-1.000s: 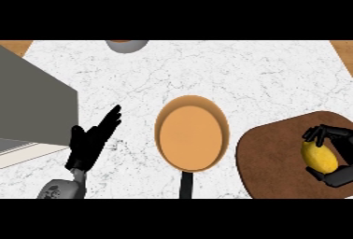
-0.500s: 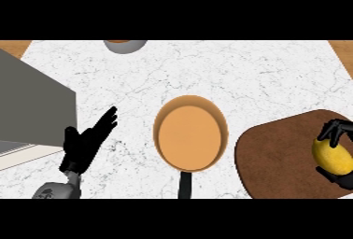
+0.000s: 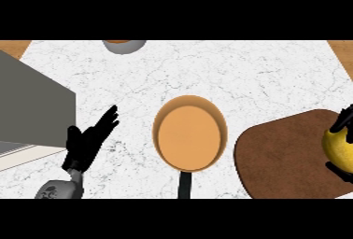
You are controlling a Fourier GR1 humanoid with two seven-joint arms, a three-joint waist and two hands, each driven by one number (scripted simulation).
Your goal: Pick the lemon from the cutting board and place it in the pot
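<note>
Lemon gripped at the view's three o'clock edge, pot waiting mid-counter

The white marbled counter [image 3: 241, 74] lies bare from ten to two o'clock, with a grey bowl [image 3: 124, 45] at the eleven o'clock edge and a grey box [image 3: 31, 109] closing off nine o'clock; the round orange-lined pot [image 3: 189, 133] sits at centre, its dark handle pointing to six, just beside the rounded brown cutting board [image 3: 286, 158] at four o'clock (matte, smooth); the glossy yellow lemon [image 3: 339, 147] sits over the board's right rim, cut by the frame, with the right hand [image 3: 342, 122] curling black fingers round it; the left hand [image 3: 88, 142] rests at eight o'clock, fingers straight, slightly spread, touching nothing
</note>
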